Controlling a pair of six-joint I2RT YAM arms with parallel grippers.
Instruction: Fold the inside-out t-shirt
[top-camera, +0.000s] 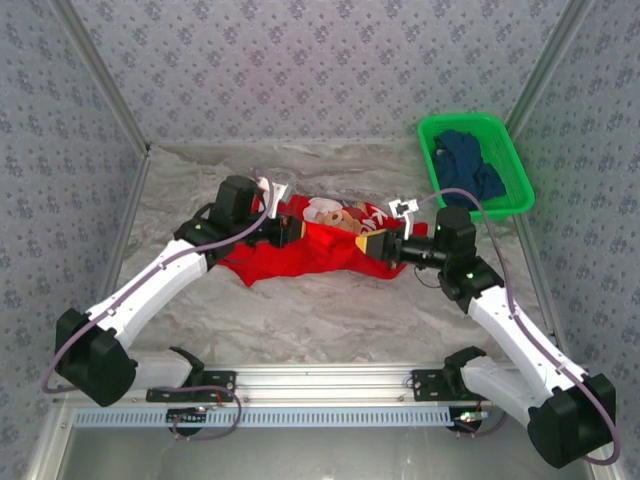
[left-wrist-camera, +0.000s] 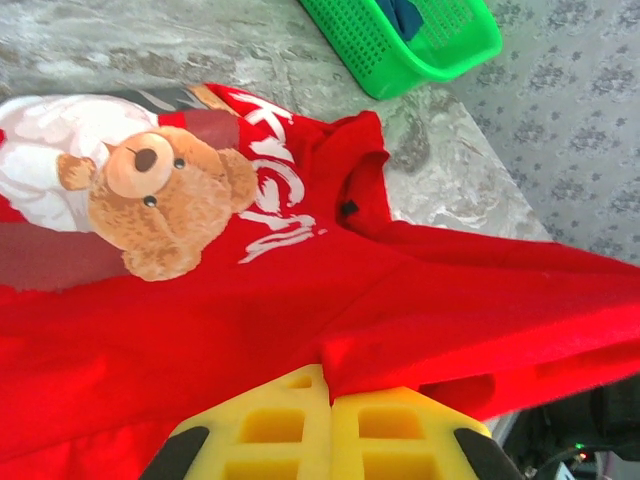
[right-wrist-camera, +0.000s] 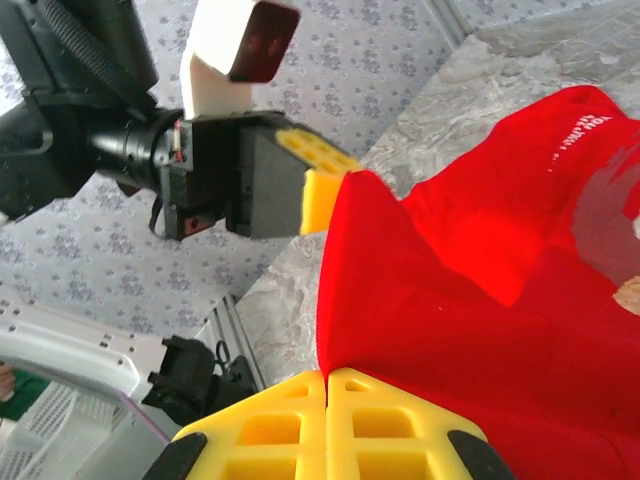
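Left gripper (left-wrist-camera: 330, 398) and right gripper (right-wrist-camera: 327, 378) pinch closed on the limp, light t-shirt (top-camera: 310, 258), probably best held at its edges.

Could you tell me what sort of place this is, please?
Likely a robot test booth: patterned wall panels enclose a marble-look table, and two arms are bolted to a metal rail at its edge.

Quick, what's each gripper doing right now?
Left gripper: shut on the red t-shirt.
Right gripper: shut on the red t-shirt too.
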